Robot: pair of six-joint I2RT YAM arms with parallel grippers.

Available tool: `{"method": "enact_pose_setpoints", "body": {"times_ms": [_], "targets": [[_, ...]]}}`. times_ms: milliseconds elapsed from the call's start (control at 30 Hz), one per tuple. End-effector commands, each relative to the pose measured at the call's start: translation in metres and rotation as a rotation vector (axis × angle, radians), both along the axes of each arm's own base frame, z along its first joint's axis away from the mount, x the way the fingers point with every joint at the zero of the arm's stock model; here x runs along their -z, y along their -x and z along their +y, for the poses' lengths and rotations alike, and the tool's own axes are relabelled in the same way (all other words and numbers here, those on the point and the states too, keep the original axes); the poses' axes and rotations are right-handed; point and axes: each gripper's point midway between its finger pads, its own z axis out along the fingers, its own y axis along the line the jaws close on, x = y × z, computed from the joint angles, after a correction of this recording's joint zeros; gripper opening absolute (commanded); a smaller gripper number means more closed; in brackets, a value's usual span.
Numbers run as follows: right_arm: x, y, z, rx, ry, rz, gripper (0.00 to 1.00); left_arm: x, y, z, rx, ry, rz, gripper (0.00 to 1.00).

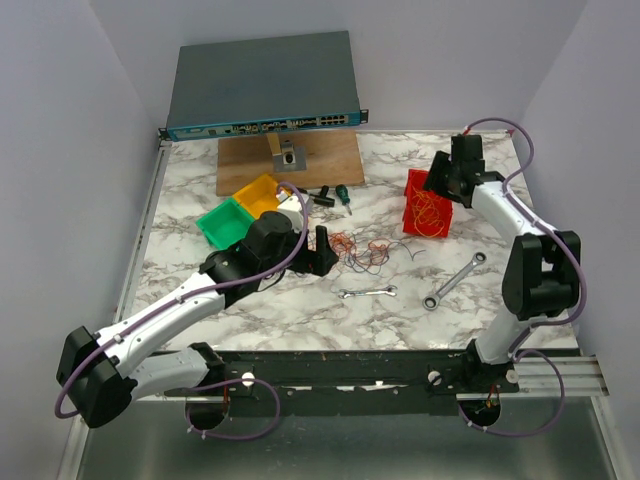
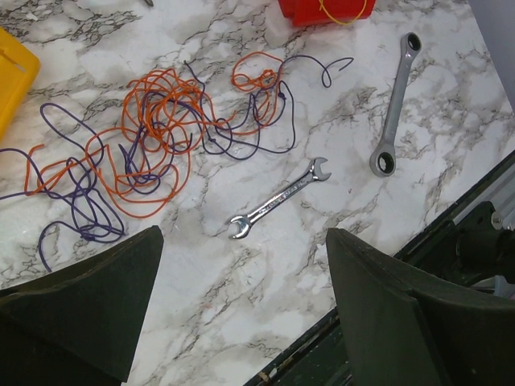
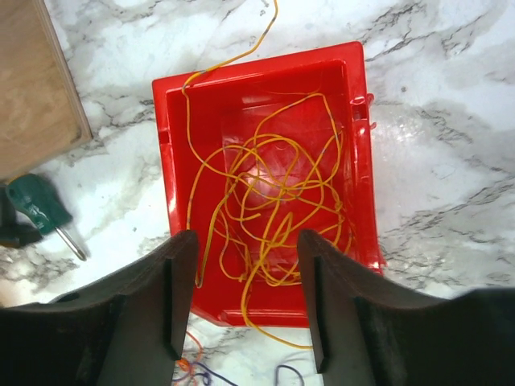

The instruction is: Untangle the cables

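Cables (image 2: 161,129), orange and purple, lie knotted mid-tabletop; yellow cables (image 3: 273,201) sit sorted in the red bin (image 3: 173,161) toward the right edge. The left tool (image 2: 241,241) hangs spread beside the tangle, likely choosing a strand; the right tool (image 3: 245,241), spread and empty, hovers over the bin.

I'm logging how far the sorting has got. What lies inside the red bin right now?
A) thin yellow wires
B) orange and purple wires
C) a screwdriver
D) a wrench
A: the right wrist view shows yellow wires looped inside the red bin, while the orange and purple tangle lies out on the table.
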Motion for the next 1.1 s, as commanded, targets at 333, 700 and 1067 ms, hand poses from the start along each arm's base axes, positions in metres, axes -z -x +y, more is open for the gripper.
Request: {"method": "enact_pose_setpoints", "body": {"times_ms": [333,700,1067], "targets": [[0.020,-0.016,0.001,0.025,-0.026,-0.015,0.01,-0.003,-0.002,-0.003,0.014,-0.024,0.002,0.86],[0.109,-0.028,0.003,0.026,-0.002,0.180,0.01,0.005,-0.001,-0.005,0.022,-0.035,0.025,0.86],[0.021,-0.012,0.001,-0.003,0.006,0.052,0.55,0.006,-0.003,-0.005,0.020,-0.037,0.018,0.86]]}}
